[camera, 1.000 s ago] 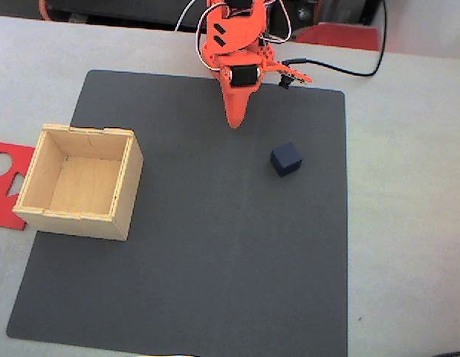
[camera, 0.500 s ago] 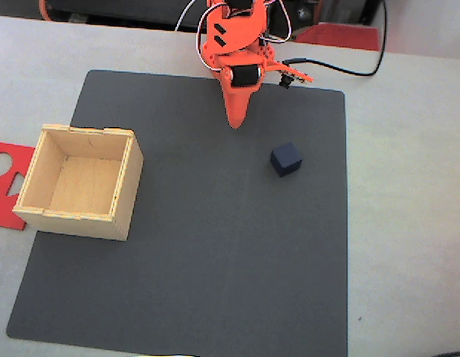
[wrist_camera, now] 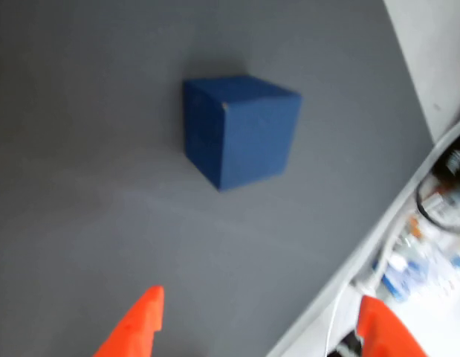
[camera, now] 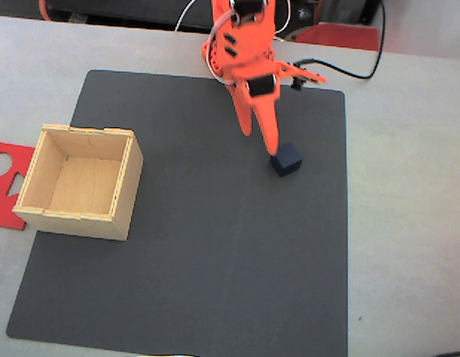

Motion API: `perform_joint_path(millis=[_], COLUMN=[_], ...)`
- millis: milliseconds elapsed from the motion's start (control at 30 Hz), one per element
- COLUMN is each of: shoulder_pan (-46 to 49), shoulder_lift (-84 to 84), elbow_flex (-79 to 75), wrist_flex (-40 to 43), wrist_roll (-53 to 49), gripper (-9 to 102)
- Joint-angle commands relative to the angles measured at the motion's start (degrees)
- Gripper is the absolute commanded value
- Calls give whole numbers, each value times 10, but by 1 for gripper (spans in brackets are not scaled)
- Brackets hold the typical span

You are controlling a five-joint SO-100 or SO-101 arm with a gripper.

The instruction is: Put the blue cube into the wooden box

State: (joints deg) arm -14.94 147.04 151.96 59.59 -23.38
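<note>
Pale desk under a dark grey mat | orange jaws spread wide, empty | small dark navy-blue cube on mat ahead of the tips, apart, untouched | open light plywood box well left in fixed view.

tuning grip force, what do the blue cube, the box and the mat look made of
Blue cube: matte navy, sharp edges, no gloss; possibly painted wood or plastic, unclear. Wooden box: pale unfinished plywood, with visible grain and notched corner joints. Mat: dark grey, flat and non-reflective, perhaps rubber or foam sheet.
</note>
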Motion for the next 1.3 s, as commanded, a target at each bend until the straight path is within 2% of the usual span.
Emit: perform_joint_path(millis=[0, 267, 500, 900, 967, 1100, 1267], shoulder_pan=[-43, -80, -90, -92, -93, -93, -94], shoulder_lift=[-97, -241, -279, -392, -416, -478, -484], elbow_flex=[-84, -169, -172, -178, -190, -231, -243], wrist_flex=[7, 40, 46, -21, -21, -12, -8], wrist_roll=[20, 54, 59, 67, 69, 78, 81], gripper=[32, 32, 30, 28, 24, 2, 0])
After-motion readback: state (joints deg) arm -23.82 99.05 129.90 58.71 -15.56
